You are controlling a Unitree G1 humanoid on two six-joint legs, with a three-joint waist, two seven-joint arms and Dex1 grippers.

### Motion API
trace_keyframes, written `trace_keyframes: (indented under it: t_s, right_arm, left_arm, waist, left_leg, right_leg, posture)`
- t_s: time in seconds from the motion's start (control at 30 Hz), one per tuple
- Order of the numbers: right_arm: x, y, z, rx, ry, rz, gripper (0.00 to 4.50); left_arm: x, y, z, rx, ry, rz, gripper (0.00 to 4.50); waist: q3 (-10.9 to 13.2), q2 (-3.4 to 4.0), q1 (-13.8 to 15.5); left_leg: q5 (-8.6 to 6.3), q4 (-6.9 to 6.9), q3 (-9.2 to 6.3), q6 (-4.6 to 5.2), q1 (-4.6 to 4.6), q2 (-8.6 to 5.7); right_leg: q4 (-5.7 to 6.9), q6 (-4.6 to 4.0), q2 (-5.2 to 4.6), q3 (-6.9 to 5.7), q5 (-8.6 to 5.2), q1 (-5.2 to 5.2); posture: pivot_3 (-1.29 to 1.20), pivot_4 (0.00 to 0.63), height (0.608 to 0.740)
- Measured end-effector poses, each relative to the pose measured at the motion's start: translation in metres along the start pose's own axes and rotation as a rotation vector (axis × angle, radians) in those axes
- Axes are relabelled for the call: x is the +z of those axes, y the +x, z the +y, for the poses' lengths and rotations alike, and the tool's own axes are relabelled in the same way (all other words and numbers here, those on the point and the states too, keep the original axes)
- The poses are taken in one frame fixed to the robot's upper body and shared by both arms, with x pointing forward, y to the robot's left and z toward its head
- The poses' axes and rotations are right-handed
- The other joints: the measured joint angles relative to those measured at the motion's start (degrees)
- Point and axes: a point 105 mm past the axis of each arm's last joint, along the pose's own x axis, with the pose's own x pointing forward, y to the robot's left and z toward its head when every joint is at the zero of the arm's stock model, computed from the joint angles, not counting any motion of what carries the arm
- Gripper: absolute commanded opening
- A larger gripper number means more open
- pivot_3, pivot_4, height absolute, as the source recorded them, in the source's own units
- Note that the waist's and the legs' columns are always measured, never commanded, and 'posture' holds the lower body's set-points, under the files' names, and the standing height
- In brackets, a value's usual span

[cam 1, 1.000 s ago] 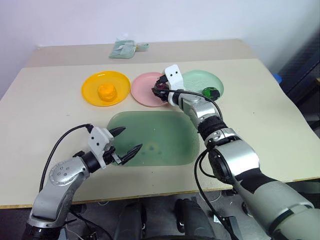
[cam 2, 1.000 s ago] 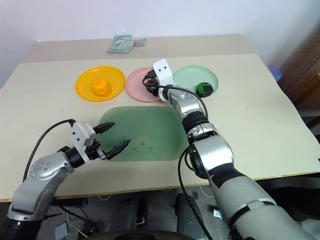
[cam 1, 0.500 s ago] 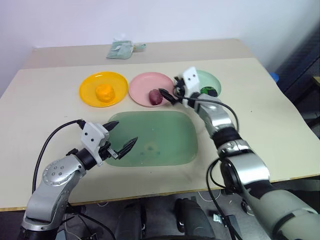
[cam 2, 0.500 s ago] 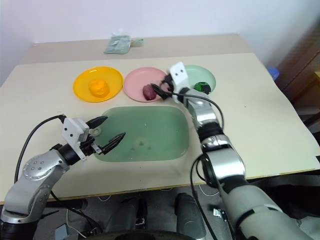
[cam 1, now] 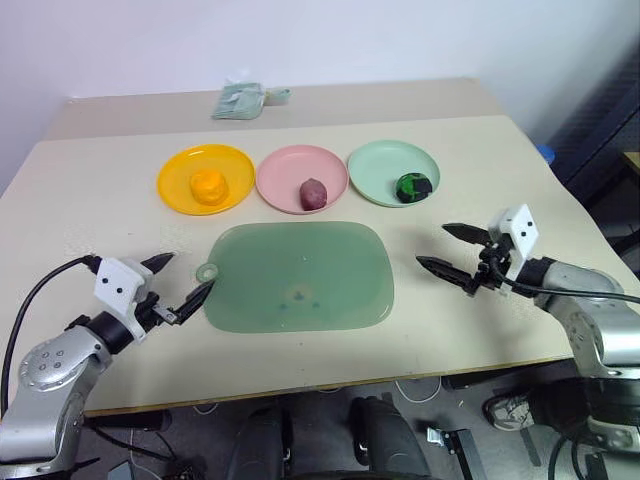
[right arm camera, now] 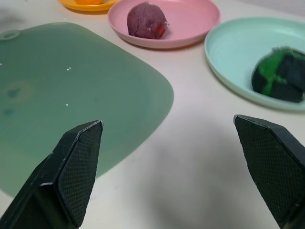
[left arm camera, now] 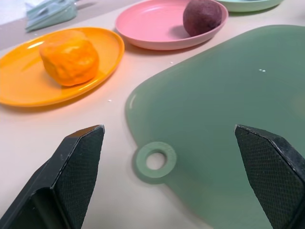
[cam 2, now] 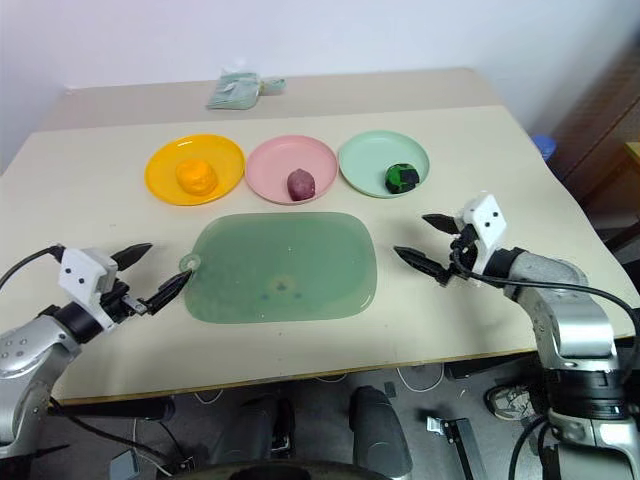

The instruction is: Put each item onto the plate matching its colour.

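Note:
Three plates stand in a row at the back of the table. The orange ball (cam 1: 209, 185) lies on the yellow-orange plate (cam 1: 176, 190), the purple-red lump (cam 1: 312, 193) on the pink plate (cam 1: 285, 170), and the green-and-black chunk (cam 1: 411, 187) on the mint green plate (cam 1: 378, 165). My left gripper (cam 1: 183, 279) is open and empty by the left end of the cutting mat. On the right, my right gripper (cam 1: 448, 250) hangs open and empty over bare table beside the mat.
A large translucent green cutting mat (cam 1: 300, 276) with a ring tab (left arm camera: 155, 160) lies mid-table between the grippers. A folded greenish packet (cam 1: 240, 99) rests near the far edge. The table's front edge runs just below both grippers.
My right gripper has let go of the purple-red lump on the pink plate and swung back to the right front. My left gripper has drifted left, off the mat.

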Motion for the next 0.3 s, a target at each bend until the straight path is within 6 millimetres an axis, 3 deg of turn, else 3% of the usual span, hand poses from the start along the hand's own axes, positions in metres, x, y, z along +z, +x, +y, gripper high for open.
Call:
trace_keyframes:
  t_s: [0.3]
  right_arm:
    - [-0.0006,0.0004,0.0016,0.004,0.013,0.004,4.48]
  left_arm:
    - [-0.0069,-0.0068,-0.0005,0.026,-0.015,0.004,4.5]
  waist:
    - [0.0,-0.01,0.9]
  left_leg:
    - [0.0,0.03,0.01,0.0,-0.01,0.0]
  right_leg:
    - [-0.02,0.0,-0.01,0.02,0.0,0.0]
  posture:
    - [0.0,0.15,0.74]
